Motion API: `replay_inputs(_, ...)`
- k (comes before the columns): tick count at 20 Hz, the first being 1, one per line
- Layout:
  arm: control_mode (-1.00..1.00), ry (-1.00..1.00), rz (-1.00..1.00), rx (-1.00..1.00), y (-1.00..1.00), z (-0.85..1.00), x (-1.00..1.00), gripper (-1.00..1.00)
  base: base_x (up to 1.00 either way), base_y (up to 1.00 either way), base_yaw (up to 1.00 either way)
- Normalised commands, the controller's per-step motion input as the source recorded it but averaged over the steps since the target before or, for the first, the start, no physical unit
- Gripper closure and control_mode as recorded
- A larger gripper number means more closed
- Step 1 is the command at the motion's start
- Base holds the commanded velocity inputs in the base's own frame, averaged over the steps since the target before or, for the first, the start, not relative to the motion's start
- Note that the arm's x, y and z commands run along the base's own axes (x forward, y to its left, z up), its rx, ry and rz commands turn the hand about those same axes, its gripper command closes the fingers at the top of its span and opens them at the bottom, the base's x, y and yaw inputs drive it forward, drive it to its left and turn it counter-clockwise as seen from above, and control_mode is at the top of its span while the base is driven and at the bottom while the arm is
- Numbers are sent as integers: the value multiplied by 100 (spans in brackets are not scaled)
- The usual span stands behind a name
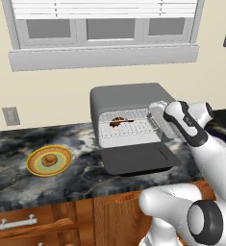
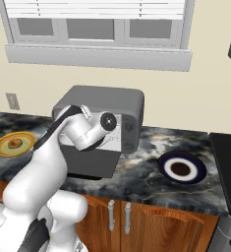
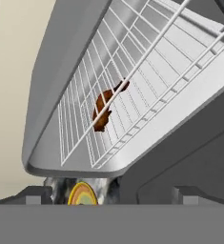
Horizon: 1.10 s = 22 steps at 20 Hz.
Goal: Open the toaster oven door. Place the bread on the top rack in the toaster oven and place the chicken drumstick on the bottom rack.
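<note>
Drumstick [image 1: 118, 121] lengthwise across rack, narrow end rightward

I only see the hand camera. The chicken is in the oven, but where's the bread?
Observer: The bread sits on a yellow plate on the counter, left of the oven.
Operator: Is that the only plate?
Observer: No. A blue-rimmed plate lies on the counter on the oven's other side, to its right.
</note>
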Motion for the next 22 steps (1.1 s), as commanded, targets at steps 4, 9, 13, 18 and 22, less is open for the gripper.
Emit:
replay_inputs(4, -100, 0, 0, 8, 0, -11, 19, -100, 0, 0, 0)
replay_inputs(9, -100, 0, 0, 11, 0, -18, 2, -100, 0, 0, 0)
replay_inputs(13, -100, 0, 0, 13, 0, -23, 0, -100, 0, 0, 0)
replay_inputs(18, -100, -1, 0, 14, 0, -17, 0, -100, 0, 0, 0)
replay_inputs(22, -100, -6, 0, 15, 0, -4, 0, -100, 0, 0, 0)
